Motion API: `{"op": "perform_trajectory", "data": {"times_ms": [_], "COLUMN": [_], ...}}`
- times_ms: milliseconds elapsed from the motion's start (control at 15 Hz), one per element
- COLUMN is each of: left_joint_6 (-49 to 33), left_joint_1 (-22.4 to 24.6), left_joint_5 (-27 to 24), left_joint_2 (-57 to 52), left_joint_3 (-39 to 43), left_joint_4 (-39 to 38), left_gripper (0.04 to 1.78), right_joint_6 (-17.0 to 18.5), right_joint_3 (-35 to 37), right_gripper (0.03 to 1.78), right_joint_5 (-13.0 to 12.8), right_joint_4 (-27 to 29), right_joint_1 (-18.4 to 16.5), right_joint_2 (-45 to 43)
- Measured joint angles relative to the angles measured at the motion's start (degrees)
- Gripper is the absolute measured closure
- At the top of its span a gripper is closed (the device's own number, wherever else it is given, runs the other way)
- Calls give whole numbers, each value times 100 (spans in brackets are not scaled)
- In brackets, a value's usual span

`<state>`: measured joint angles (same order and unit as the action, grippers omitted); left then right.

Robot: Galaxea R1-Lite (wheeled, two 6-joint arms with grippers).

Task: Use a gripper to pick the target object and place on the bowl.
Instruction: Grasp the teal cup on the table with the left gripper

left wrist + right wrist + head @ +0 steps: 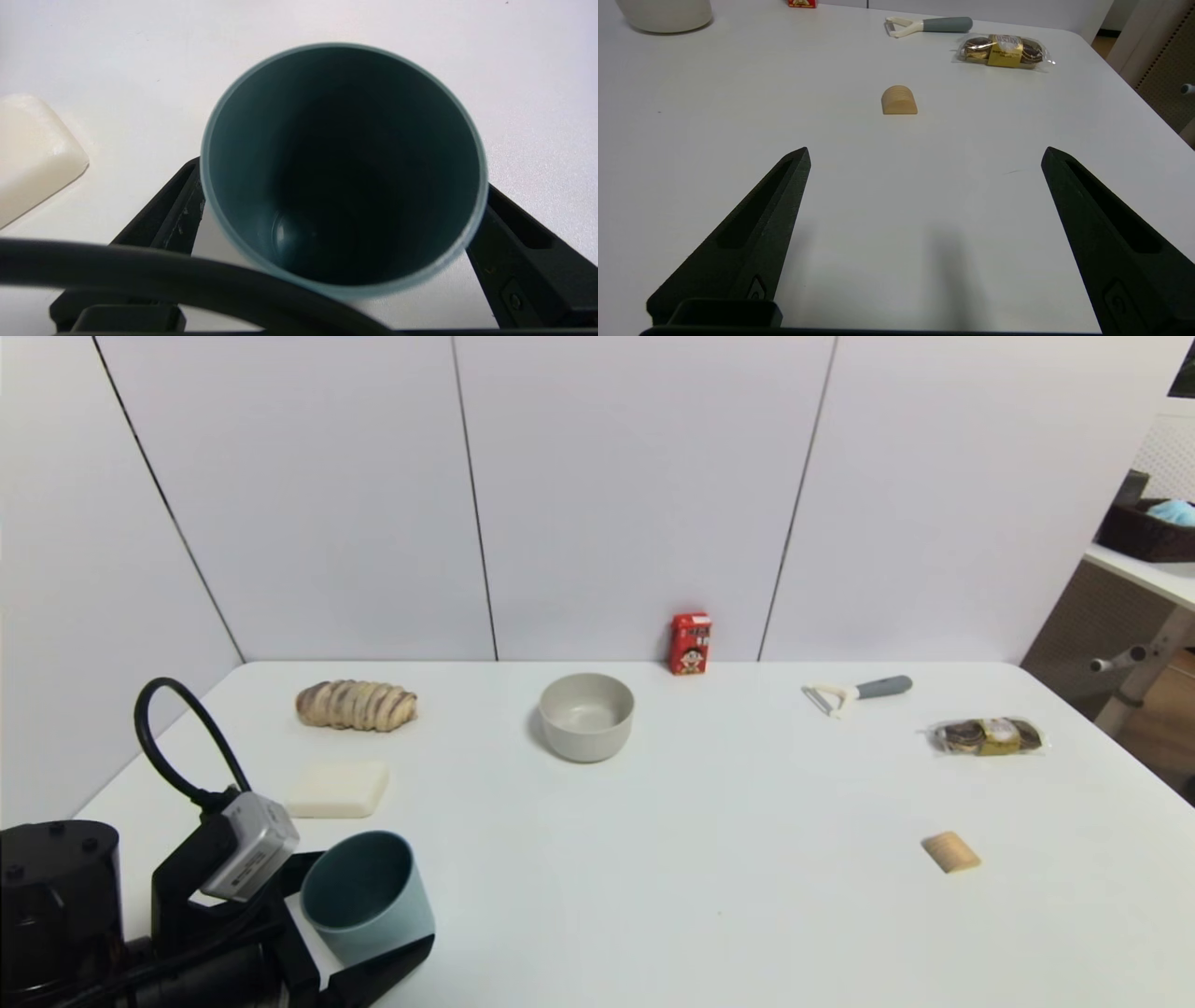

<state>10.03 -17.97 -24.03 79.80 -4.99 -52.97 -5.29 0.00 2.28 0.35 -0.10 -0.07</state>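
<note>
The teal-blue cup (pixel 366 894) stands upright at the near left of the white table, between the jaws of my left gripper (pixel 364 919). In the left wrist view the cup (pixel 341 154) fills the middle and both black fingers (pixel 177 210) stand wide open on either side of it, so the gripper (pixel 341 191) is not shut on it. I cannot tell whether its base touches the table. The light grey bowl (pixel 586 716) sits empty at mid-table toward the back, well apart from the cup. My right gripper (pixel 925 151) is open and empty low over the table, out of the head view.
A white bar (pixel 338 789) lies just behind the cup, a bread loaf (pixel 357 706) farther back. A red carton (pixel 690 642) stands by the wall behind the bowl. A peeler (pixel 859 691), wrapped chocolates (pixel 990 735) and a wooden block (pixel 950 851) lie at right.
</note>
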Motion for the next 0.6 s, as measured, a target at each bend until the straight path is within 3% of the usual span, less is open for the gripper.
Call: {"op": "perform_trajectory", "data": {"times_ms": [600], "left_joint_6": [-1], "left_joint_1": [-63], "left_joint_5": [0], "left_joint_2": [160], "left_joint_3": [-91], "left_joint_4": [-45], "left_gripper": [13], "right_joint_6": [0], "right_joint_3": [0], "right_gripper": [10], "right_joint_5": [-2], "right_joint_4": [2], "right_joint_1": [0], "right_joint_2": [0]}}
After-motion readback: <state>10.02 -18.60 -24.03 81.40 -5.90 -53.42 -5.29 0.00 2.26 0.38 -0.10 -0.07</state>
